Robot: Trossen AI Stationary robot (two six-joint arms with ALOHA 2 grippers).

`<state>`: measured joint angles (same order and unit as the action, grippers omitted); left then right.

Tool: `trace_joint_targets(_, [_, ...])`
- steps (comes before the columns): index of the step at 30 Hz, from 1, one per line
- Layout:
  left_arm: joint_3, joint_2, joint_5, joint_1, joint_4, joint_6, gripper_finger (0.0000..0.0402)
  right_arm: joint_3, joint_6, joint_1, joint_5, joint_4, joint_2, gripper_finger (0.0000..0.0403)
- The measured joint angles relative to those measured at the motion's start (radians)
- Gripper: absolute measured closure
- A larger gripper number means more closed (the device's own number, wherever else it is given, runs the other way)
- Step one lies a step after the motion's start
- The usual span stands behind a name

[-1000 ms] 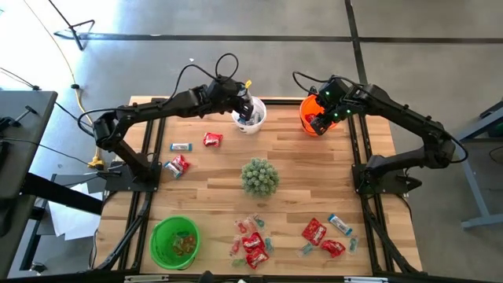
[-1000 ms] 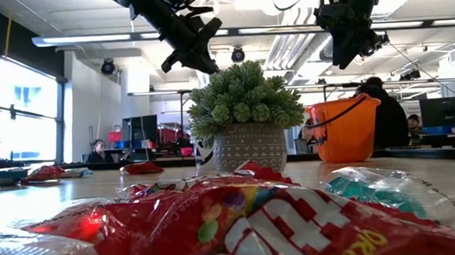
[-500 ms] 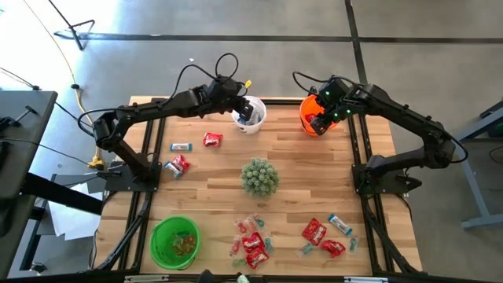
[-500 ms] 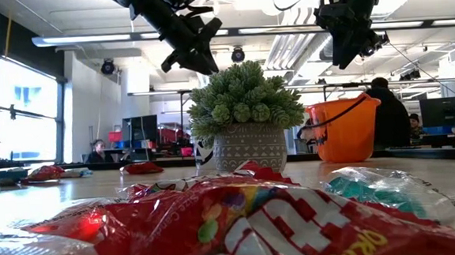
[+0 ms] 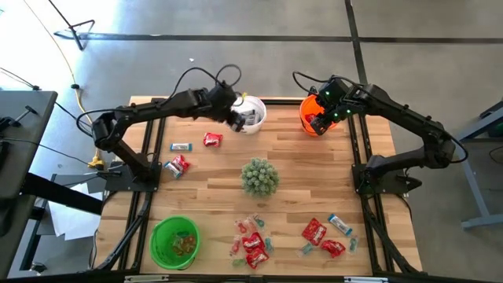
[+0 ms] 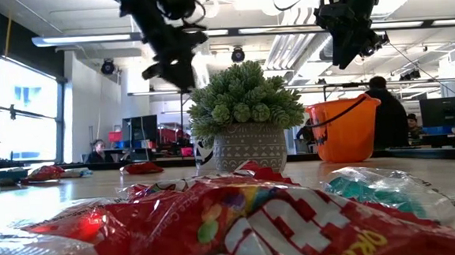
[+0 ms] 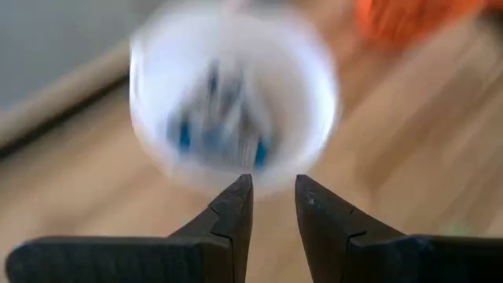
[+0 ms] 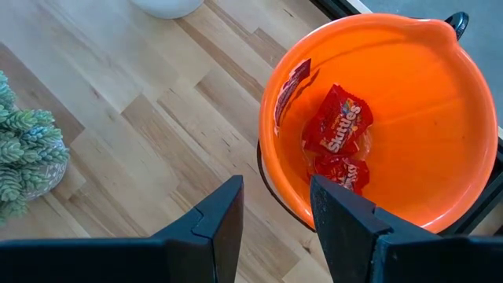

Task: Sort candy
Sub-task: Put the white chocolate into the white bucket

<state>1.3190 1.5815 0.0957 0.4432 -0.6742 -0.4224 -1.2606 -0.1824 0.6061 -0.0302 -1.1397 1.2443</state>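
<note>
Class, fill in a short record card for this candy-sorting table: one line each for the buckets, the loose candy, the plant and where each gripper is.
white bucket: far edge of the table, blue-and-white candy inside
orange bucket: far right, red packets inside
green bucket: near left corner, small pieces inside
loose candy: piles along the near edge, a few pieces on the left
plant: middle of the table
left gripper: beside the white bucket, fingers apart, empty
right gripper: above the orange bucket, fingers apart, empty

white bucket (image 7: 233,102) blurred, candy (image 7: 216,130) inside indistinct
</note>
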Motion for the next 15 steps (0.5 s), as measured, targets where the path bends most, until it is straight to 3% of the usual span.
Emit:
trace_joint_targets(4, [0.000,-0.017,-0.004,-0.029,-0.242,-0.052,0.0316,0.000,0.000,0.000,0.000,0.000,0.000,0.0258])
trace_joint_targets(8, [0.000,-0.043,0.085,-0.058,-0.432,-0.109,0.0316,0.000,0.000,0.000,0.000,0.000,0.000,0.0258])
trace_joint_targets(15, [-0.108,-0.136,0.203,-0.102,-0.615,-0.140,0.0316,0.000,0.000,0.000,0.000,0.000,0.000,0.0258])
